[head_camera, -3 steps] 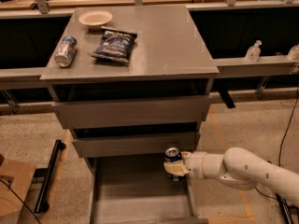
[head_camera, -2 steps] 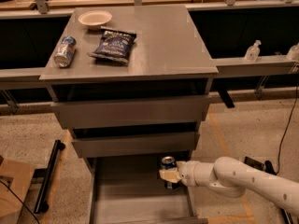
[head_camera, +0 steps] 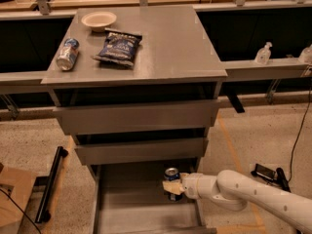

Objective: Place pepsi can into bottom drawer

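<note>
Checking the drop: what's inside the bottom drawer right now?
The pepsi can, upright in the gripper at the right side of the bottom drawer. The gripper hides its middle.

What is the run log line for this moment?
claw: over grey bottom drawer, right side | holds: dark blue pepsi can, upright | release: not yet

Pretty dim, warm light from overhead: cabinet top [head_camera: 175, 43] is brightest, dark shadow bands under the upper drawer fronts [head_camera: 136, 117]. The gripper [head_camera: 171, 188], clamped on the pepsi can [head_camera: 171, 174], hangs over the shaded bottom drawer [head_camera: 141, 213]
</note>
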`<state>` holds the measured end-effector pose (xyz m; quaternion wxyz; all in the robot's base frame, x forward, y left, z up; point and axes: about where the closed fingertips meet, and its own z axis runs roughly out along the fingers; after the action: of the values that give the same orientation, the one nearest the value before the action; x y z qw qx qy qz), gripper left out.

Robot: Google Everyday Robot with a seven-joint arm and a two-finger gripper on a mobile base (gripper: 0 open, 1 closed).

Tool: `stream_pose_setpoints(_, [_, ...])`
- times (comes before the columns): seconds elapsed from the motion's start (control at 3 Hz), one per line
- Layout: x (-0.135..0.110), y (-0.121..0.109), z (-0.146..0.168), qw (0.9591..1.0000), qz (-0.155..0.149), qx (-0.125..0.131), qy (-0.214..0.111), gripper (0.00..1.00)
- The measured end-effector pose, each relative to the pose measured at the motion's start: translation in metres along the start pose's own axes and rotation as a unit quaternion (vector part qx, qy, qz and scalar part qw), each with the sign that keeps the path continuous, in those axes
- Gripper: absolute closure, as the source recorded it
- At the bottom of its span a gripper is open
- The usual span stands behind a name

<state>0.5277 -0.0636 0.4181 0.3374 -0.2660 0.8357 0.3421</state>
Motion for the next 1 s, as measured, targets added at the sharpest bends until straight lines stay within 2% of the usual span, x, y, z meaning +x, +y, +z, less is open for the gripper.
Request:
stream_pose_setpoints(0.33, [0.011, -0.013, 0.039, 0.9992, -0.033, -0.019, -0.016, 1.00])
stream_pose_setpoints(0.67, [0.024, -0.057, 0.081, 0.9975, -0.044, -0.009, -0.054, 1.00])
stream_pose_setpoints(1.0, [0.027, -0.056, 0.083, 0.9978, -0.045, -0.008, -0.048, 1.00])
